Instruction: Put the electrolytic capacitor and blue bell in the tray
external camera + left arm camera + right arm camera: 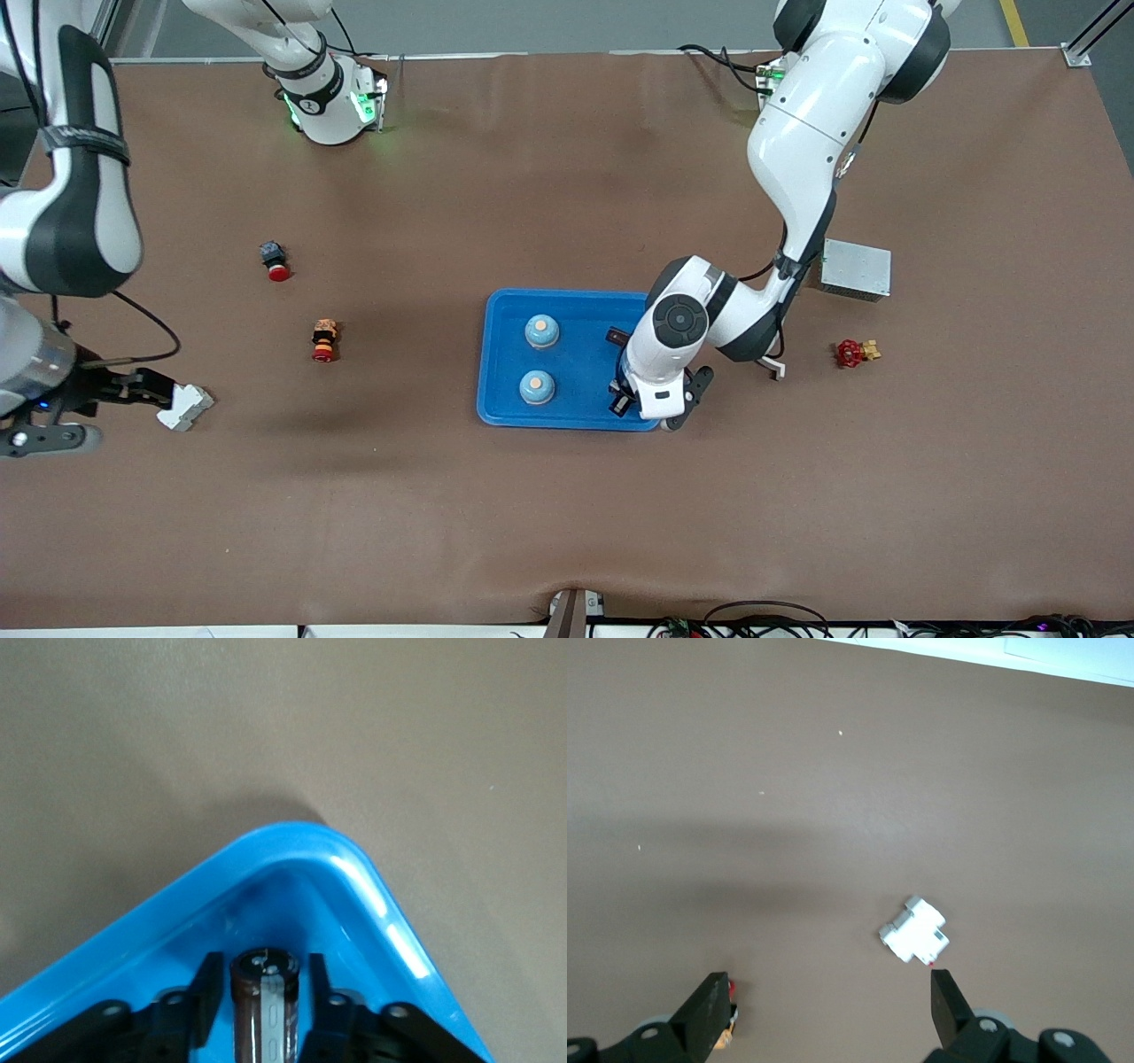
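The bright blue tray (580,359) lies mid-table. Two light blue bells (541,330) (537,386) stand in it. My left gripper (625,400) is low inside the tray's corner nearest the front camera, at the left arm's end. In the left wrist view the dark brown electrolytic capacitor (266,992) with a grey stripe lies between the left gripper's (263,970) fingers, beside the tray's rim (292,837). A thin gap shows on each side of it, so the jaws are open. My right gripper (93,409) is open and empty, moving over the right arm's end of the table.
A white plastic part (184,406) lies by the right gripper, also in the right wrist view (914,931). Two red push-buttons (275,261) (324,341) lie between it and the tray. A metal box (855,268) and a red valve (850,353) lie at the left arm's end.
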You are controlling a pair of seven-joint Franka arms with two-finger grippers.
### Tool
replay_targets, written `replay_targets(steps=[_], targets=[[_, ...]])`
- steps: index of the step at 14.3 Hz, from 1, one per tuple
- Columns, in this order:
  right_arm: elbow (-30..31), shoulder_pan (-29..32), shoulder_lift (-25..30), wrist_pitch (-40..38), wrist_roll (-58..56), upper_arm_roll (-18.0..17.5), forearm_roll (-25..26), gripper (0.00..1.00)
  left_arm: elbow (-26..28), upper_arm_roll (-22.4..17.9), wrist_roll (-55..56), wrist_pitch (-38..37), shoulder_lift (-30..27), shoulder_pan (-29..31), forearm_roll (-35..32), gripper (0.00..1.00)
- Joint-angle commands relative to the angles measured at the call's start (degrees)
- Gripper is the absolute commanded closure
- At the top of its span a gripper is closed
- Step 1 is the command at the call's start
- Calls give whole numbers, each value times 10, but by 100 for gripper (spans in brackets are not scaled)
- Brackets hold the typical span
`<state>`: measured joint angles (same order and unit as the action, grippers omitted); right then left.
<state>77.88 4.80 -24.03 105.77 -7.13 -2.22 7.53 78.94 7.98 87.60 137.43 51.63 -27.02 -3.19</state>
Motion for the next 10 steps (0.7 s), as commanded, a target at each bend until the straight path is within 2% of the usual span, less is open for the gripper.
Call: replay_targets(steps=[1, 7, 10], targets=[[21, 6, 61, -43, -5, -9, -5, 0, -15, -6, 1, 14, 3, -3, 1, 0], [28, 22, 139, -122, -3, -9, -12, 0, -17, -7, 3, 12, -32, 5, 1, 0], [64, 24, 179, -131, 7, -9, -59, 0, -17, -7, 1, -23, -57, 11, -1, 0]])
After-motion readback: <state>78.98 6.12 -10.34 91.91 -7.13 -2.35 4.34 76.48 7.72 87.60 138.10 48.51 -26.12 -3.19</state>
